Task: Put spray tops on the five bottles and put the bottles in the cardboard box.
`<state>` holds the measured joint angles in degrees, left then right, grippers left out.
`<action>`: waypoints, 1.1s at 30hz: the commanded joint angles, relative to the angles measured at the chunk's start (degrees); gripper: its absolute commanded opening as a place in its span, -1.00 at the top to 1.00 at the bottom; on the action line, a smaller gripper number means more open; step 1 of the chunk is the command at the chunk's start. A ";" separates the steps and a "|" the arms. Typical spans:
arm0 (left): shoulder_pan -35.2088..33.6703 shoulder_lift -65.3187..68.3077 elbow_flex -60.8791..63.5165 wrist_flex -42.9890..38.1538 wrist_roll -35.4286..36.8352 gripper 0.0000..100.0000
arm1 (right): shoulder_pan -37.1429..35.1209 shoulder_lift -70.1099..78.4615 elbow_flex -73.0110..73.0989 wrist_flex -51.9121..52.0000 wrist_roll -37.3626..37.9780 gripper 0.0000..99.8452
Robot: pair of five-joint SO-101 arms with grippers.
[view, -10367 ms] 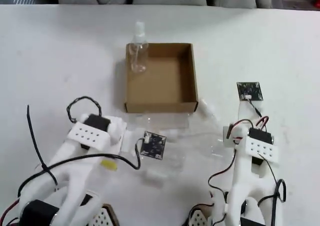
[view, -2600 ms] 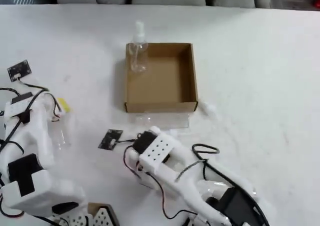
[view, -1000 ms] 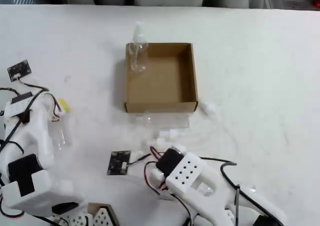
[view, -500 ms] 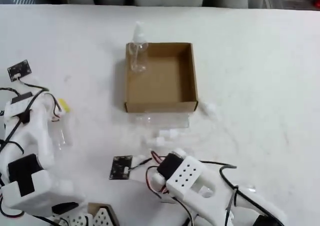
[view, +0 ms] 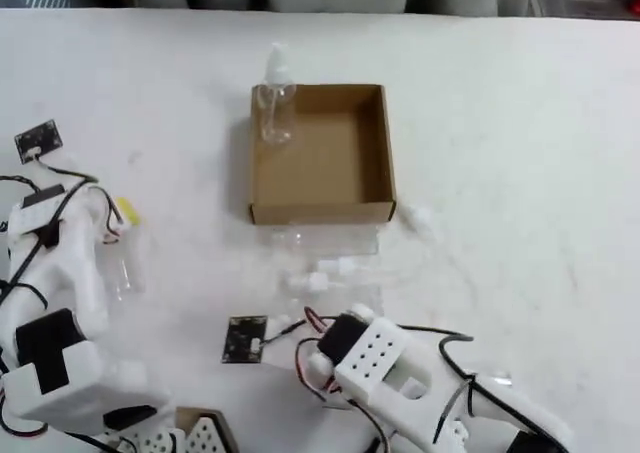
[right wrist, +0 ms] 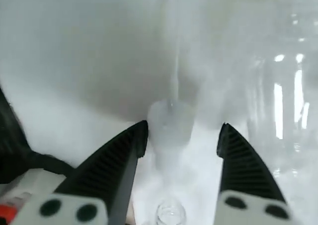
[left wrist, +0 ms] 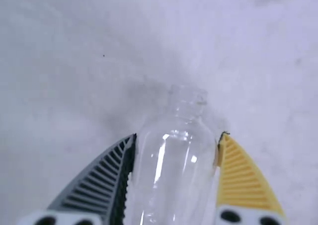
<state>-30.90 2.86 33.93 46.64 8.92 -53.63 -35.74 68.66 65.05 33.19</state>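
Now | L jaws clamp bottle, base cut off | R jaws apart, spray top between

No legible text or labels anywhere.

The clear plastic bottle, clamped between the grey and yellow fingers of the left end effector, is cut off by the picture's edge below its shoulder. The small white spray top between the spread fingers of the right end effector is blurred; whether it touches either finger cannot be told. A second clear bottle nearby is smeared and runs off the edge. From above, the right arm's white body covers its own end effector. The clear bottles lying on the white desk before the brown cardboard box are too faint to count.
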 commanded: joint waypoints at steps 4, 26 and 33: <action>1.27 -0.48 -2.90 0.44 -0.53 0.66 | -0.04 -1.19 0.97 -3.74 -0.09 0.59; 1.10 -0.48 -2.73 0.44 -0.62 0.66 | 15.96 -1.89 -11.08 15.52 20.84 0.97; 1.10 -0.57 -2.55 0.44 -4.22 0.66 | 38.81 -6.55 -25.67 31.25 34.99 0.96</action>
<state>-30.55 2.86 33.93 46.64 6.99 -24.97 -38.99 49.67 91.08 63.16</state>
